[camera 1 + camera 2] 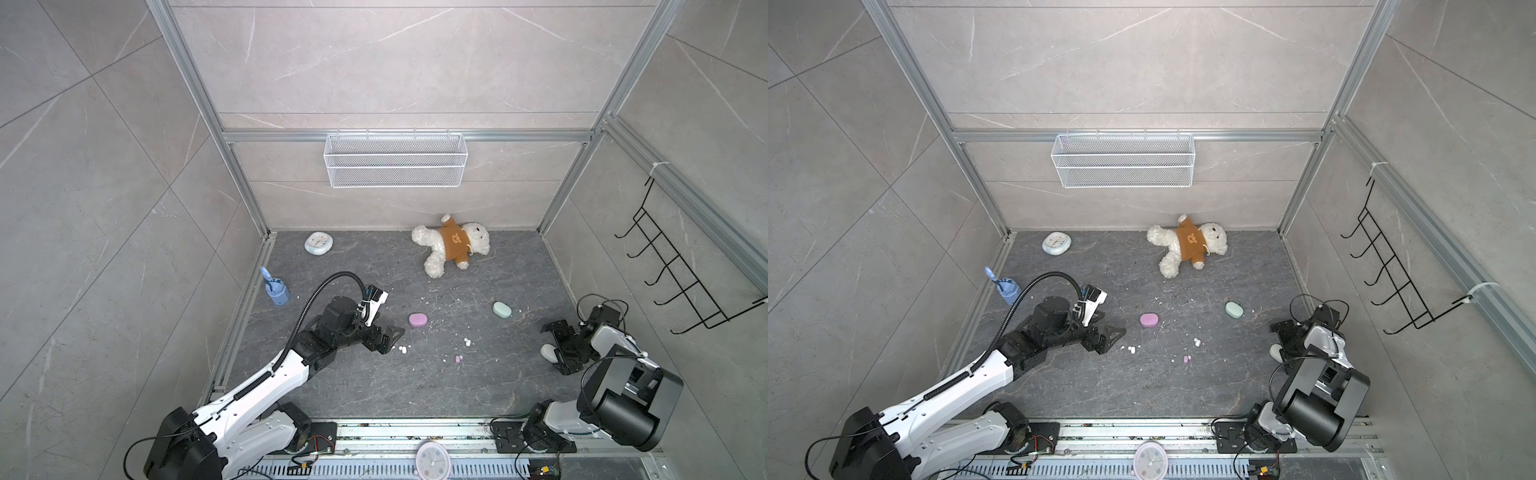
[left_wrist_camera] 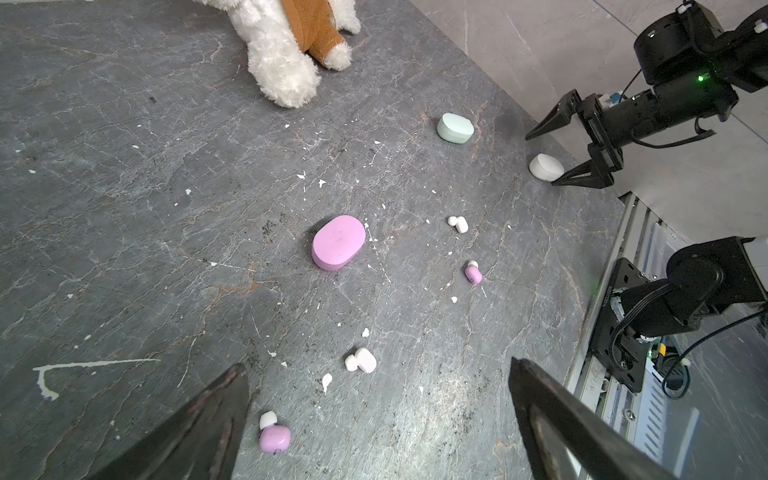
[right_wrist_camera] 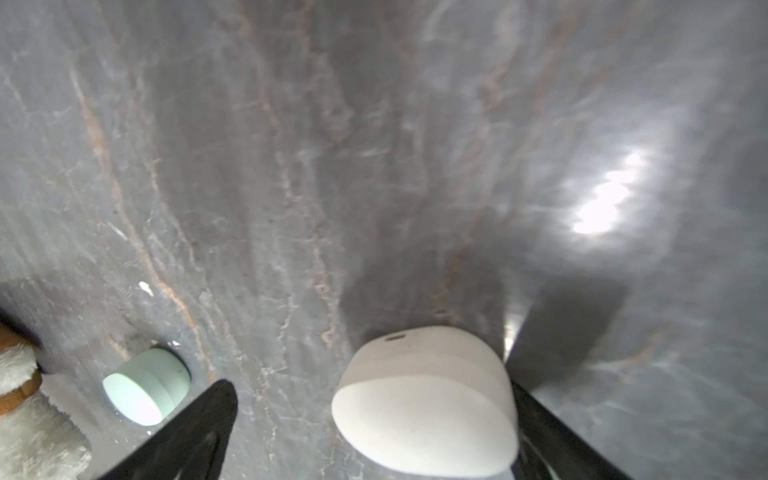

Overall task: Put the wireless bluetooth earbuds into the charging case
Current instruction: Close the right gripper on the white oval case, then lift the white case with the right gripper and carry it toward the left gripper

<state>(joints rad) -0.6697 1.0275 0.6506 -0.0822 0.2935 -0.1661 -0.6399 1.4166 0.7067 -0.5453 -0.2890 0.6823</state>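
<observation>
The earbuds lie loose on the dark tabletop (image 1: 374, 386), scattered from its middle toward the near edge. A pink bud (image 2: 274, 436) sits just beside one finger of the left tool (image 1: 394, 341), and a white bud (image 2: 360, 360) lies a little further out. A second pink bud (image 2: 473, 273) and a second white bud (image 2: 458, 223) lie more toward the right edge. We find no mint buds for certain.

We judge the buds very light, hard-shelled and glossy, so likely to squirt out of a pinch. Each carries a small rounded tip that probably gives. We would take one across the flanks of its body, not by the tip, and close gently.

The pink case (image 2: 338, 242) sits near the middle, the mint case (image 2: 455, 128) nearer the right edge, and the white case (image 3: 424, 399) hard by that edge. All three look shut, so a lid must be opened first.

The left tool hangs well above the table with its fingers spread wide, holding nothing. The right tool (image 2: 541, 160) is spread wide around the white case, which rests against one finger and stands clear of the other: straddled, not clamped.

A teddy bear (image 1: 451, 245) lies by the far edge.
</observation>
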